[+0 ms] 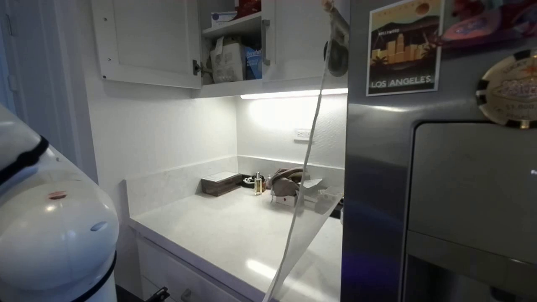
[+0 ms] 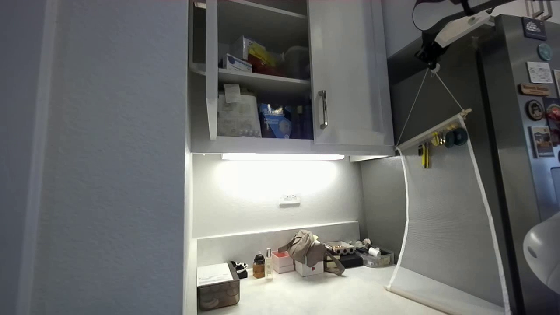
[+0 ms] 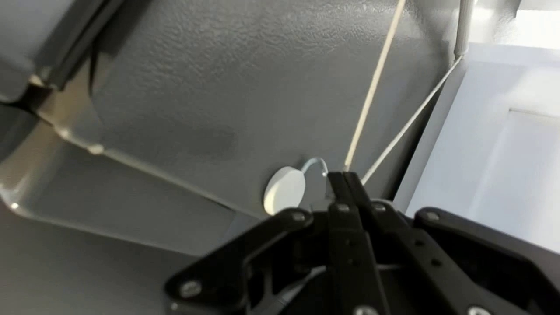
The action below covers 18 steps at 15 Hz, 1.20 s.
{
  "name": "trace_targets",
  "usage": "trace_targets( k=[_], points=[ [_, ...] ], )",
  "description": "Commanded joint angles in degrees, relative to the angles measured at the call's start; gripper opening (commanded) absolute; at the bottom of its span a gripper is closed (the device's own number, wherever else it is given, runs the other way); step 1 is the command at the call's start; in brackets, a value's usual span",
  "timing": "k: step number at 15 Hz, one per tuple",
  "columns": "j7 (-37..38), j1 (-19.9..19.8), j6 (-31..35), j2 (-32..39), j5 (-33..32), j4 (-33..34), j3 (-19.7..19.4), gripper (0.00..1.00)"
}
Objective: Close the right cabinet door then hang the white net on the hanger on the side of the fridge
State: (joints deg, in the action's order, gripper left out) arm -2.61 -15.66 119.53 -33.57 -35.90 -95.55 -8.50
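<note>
The white net (image 2: 446,210) hangs on two cords from a wooden rod along the side of the fridge (image 2: 463,83); its lower rod is down at the counter. My gripper (image 3: 348,175) is shut on the net's cord, whose two strands run in at the fingertips; the meeting point itself is hidden behind the fingers. Just beside the fingertips, in the wrist view, sits the hanger (image 3: 284,190), a round white base with a curved wire hook. No strand visibly lies in that wire. The right cabinet door (image 2: 350,74) stands closed in both exterior views.
The left cabinet door (image 1: 147,37) is swung out, baring shelves with boxes. On the counter (image 1: 209,222) are a brown box (image 1: 222,183), bottles and a fabric item (image 2: 304,247). Small yellow and dark items (image 2: 424,155) show by the net's upper rod. Magnets dot the fridge front.
</note>
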Motion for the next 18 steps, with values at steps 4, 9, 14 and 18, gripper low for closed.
trace_targets(
  k=[4, 9, 14, 18],
  points=[
    [2.2, -2.0, 2.0, 3.7, -1.0, 3.7, -1.6, 0.00],
    [3.0, -2.2, 2.4, 4.5, -0.8, 5.2, -1.8, 0.00],
    [3.3, -2.3, 2.3, 4.5, -1.0, 4.7, -1.6, 0.00],
    [3.2, -2.2, 2.3, 4.6, -1.0, 3.8, -1.7, 0.00]
  ],
)
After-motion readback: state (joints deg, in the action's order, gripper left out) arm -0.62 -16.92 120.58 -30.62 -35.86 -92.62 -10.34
